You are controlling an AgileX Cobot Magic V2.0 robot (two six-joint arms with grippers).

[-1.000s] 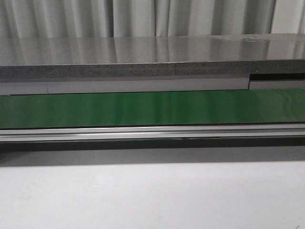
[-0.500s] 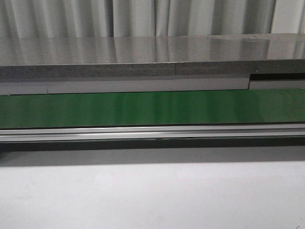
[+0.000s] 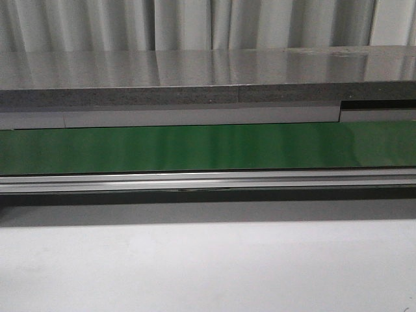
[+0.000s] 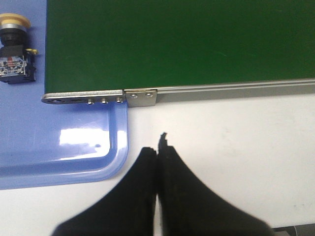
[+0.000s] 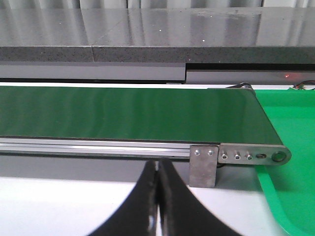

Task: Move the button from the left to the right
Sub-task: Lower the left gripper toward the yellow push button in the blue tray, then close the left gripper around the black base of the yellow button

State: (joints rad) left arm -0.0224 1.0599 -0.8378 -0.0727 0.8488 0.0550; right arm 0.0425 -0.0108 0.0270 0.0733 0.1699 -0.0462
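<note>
**A:** If you check your left wrist view first, your left gripper (image 4: 157, 147) has its black fingers (image 4: 140, 189) clenched together with nothing between them, sitting over the white counter (image 4: 236, 147). Just past the tips you've got the rounded corner of a blue tray (image 4: 74, 167), and beyond that the metal end bracket (image 4: 140, 97) of the green belt (image 4: 177, 44). The button (image 4: 15, 49) is lying on its side in the blue tray, right beside the belt's end, orange-yellow cap pointing away from your fingers, dark body behind it. It's well apart from the gripper and nothing is touching it.

**B:** And your right side?

**A:** Same deal. Your right gripper (image 5: 158, 169) is pinched closed and empty, low over the white counter (image 5: 49, 206). Ahead of it is the aluminium rail (image 5: 93, 146), then the belt's other end with its bolted bracket (image 5: 204, 167) and roller end (image 5: 278, 156). A green tray (image 5: 290, 196) sits just beside and under that end. Further back there's a grey stone-look ledge (image 5: 147, 34).

**B:** Front camera any help?

**A:** Not much for you. White counter (image 3: 208, 266) up close, then the rail (image 3: 208, 181), the green belt (image 3: 208, 148) running clear across, the grey ledge (image 3: 195, 78), and pale curtains (image 3: 182, 25) at the back. Neither arm nor the button shows there.
</note>
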